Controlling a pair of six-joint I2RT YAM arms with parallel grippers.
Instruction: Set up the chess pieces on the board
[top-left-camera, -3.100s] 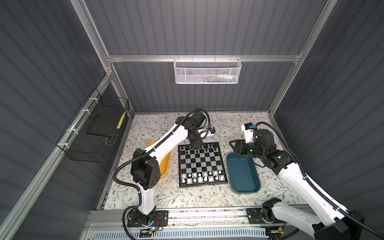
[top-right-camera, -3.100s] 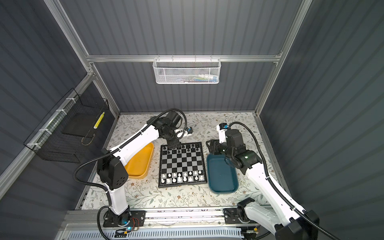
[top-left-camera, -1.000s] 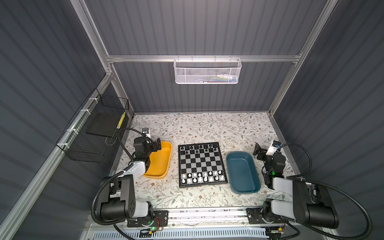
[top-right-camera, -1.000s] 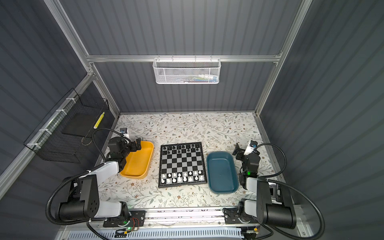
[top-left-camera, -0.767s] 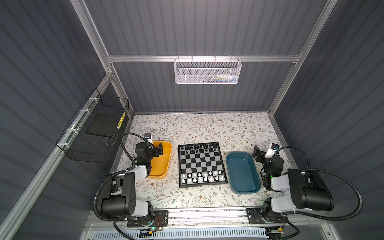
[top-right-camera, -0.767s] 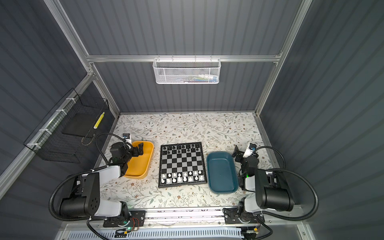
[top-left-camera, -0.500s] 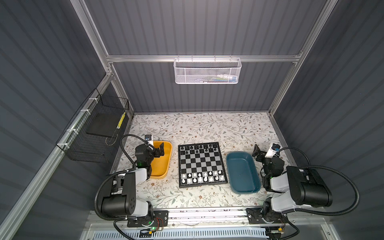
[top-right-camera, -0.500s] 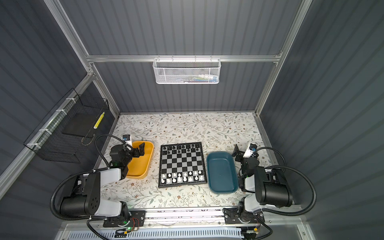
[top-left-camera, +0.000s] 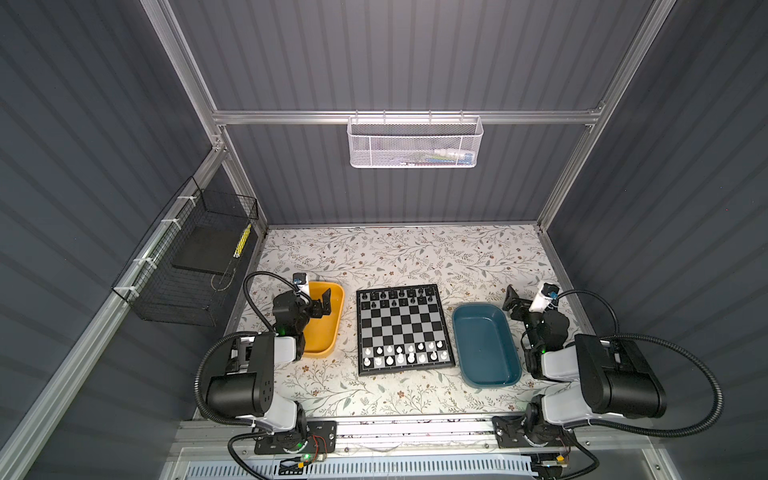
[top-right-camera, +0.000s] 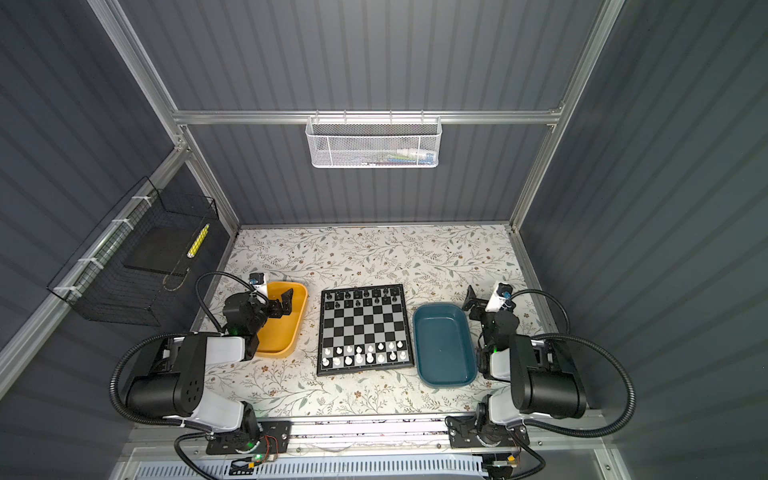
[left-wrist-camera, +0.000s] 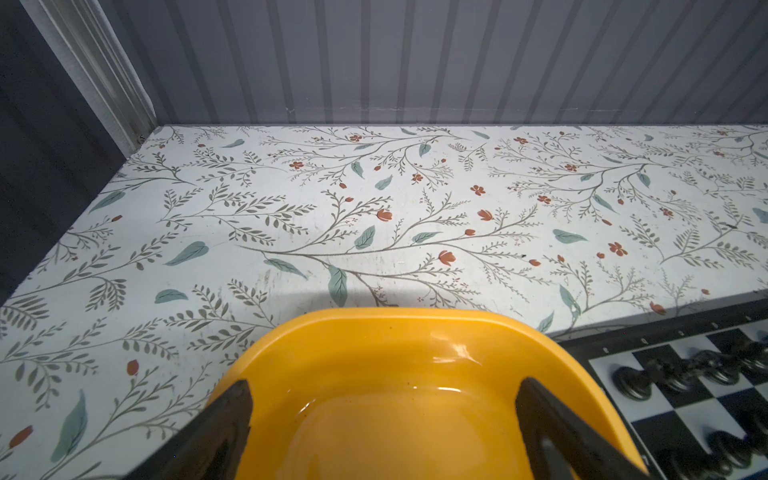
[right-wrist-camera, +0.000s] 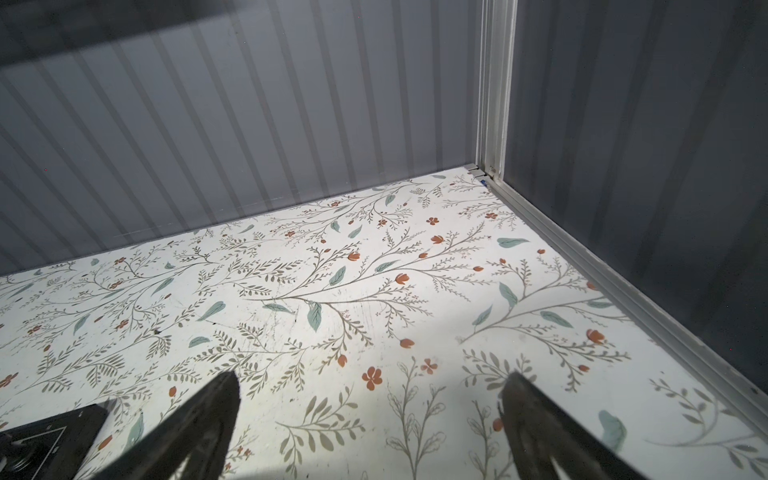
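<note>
The board lies flat mid-table. Black chess pieces fill its two far rows, and white chess pieces its two near rows. My left gripper hovers over the far end of the yellow tray, open with nothing between its fingers. In the left wrist view this gripper frames bare tray floor, with the board's corner and black pieces beside it. My right gripper stands open over bare tabletop beside the teal tray.
Both arms sit folded back near the front rail, one on each side. The yellow tray and teal tray flank the board. A black wire basket hangs on the left wall and a white mesh basket on the back wall.
Both arms drew back from the board's far side to folded poses at the front corners. Over the last half second they barely moved. The pieces stayed put.
</note>
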